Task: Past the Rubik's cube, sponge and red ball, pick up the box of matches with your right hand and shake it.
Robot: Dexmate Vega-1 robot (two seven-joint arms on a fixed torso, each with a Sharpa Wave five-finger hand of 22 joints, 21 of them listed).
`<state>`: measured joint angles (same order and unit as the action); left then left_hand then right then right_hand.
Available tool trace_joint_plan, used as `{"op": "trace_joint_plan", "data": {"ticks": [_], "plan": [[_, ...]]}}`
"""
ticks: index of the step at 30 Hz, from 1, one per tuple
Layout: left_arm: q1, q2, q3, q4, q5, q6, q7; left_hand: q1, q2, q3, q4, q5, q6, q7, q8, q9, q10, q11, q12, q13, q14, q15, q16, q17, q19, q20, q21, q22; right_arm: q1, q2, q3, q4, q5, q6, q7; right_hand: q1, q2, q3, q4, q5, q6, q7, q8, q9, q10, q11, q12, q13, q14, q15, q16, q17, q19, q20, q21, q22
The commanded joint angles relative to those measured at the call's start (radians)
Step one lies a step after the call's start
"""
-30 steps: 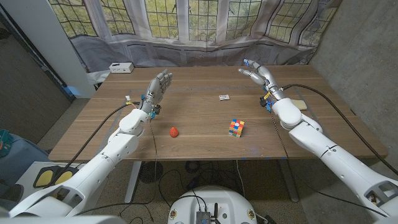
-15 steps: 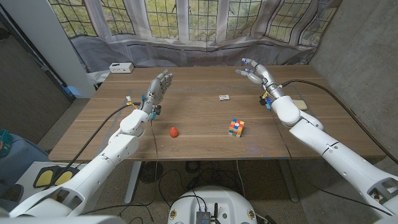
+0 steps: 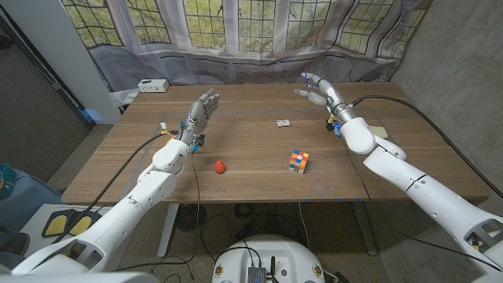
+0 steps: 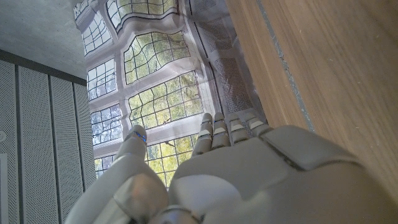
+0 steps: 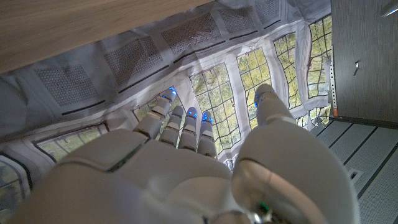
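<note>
The small box of matches (image 3: 283,123) lies near the middle of the wooden table (image 3: 251,157), towards its far side. The Rubik's cube (image 3: 298,161) stands closer to me, and the red ball (image 3: 219,166) lies left of it. A pale sponge (image 3: 380,132) lies by the right edge, partly behind my right arm. My right hand (image 3: 318,91) hovers open above the far right of the table, right of and beyond the matches, fingers spread; it also fills the right wrist view (image 5: 180,168). My left hand (image 3: 201,111) is raised over the table's left half, open and holding nothing (image 4: 217,168).
A white box (image 3: 152,85) sits at the far left corner of the table. A draped window backdrop (image 3: 251,31) hangs behind the far edge. Cables trail from both arms over the table's sides.
My right hand has drifted left and a little farther from me, towards the far edge above the matches' side. The left hand and the objects have stayed put.
</note>
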<state>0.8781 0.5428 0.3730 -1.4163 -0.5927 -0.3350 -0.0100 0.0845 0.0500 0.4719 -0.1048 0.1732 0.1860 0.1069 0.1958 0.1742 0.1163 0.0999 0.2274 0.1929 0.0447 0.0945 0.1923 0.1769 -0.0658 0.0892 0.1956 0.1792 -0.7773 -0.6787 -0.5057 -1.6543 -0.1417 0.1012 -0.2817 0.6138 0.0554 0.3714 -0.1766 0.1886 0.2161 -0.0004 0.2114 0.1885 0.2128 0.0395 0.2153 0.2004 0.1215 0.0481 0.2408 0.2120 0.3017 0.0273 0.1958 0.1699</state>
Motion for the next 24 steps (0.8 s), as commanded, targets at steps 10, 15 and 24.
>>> {"op": "trace_joint_plan", "data": {"ticks": [10, 15, 24], "plan": [[0.015, 0.001, -0.003, -0.013, 0.003, -0.001, 0.017, 0.000, -0.009, -0.001, -0.003, 0.003, 0.009, -0.001, -0.003, 0.004, 0.005, -0.003, -0.004, 0.003, 0.006, 0.003, -0.004, 0.002, -0.003, 0.012, 0.000, 0.002, 0.071, -0.009, -0.071, -0.019, -0.143, -0.120, 0.025, 0.019, 0.005, 0.001, 0.006, -0.003, 0.009, 0.001, 0.004, 0.006, 0.006, -0.004, 0.003, 0.004, 0.014, -0.001, 0.002, 0.003, 0.001, 0.002, -0.001, 0.003], [0.015, 0.004, -0.001, -0.015, 0.003, 0.005, 0.014, 0.001, -0.007, -0.001, -0.003, 0.003, 0.008, -0.001, -0.003, 0.004, 0.006, -0.006, -0.004, 0.003, 0.005, 0.002, -0.004, 0.001, -0.004, 0.013, 0.000, 0.002, 0.086, -0.014, -0.085, -0.024, -0.170, -0.141, 0.038, 0.023, 0.005, 0.001, 0.007, -0.003, -0.003, -0.004, -0.001, 0.006, 0.005, -0.008, 0.002, 0.004, 0.014, -0.001, 0.002, 0.004, 0.000, 0.000, -0.001, 0.003], [0.011, 0.006, 0.000, -0.015, 0.002, 0.009, 0.009, 0.003, -0.004, 0.001, -0.004, 0.003, 0.009, -0.001, -0.004, 0.004, 0.003, -0.007, -0.006, 0.003, 0.004, 0.002, -0.005, 0.001, -0.007, 0.014, -0.001, 0.002, 0.112, -0.020, -0.109, -0.030, -0.209, -0.179, 0.067, 0.032, 0.004, 0.000, 0.009, -0.004, -0.027, -0.009, -0.011, 0.006, 0.001, -0.016, -0.002, 0.004, 0.012, -0.001, 0.001, 0.005, -0.002, 0.002, -0.002, 0.003]]}}
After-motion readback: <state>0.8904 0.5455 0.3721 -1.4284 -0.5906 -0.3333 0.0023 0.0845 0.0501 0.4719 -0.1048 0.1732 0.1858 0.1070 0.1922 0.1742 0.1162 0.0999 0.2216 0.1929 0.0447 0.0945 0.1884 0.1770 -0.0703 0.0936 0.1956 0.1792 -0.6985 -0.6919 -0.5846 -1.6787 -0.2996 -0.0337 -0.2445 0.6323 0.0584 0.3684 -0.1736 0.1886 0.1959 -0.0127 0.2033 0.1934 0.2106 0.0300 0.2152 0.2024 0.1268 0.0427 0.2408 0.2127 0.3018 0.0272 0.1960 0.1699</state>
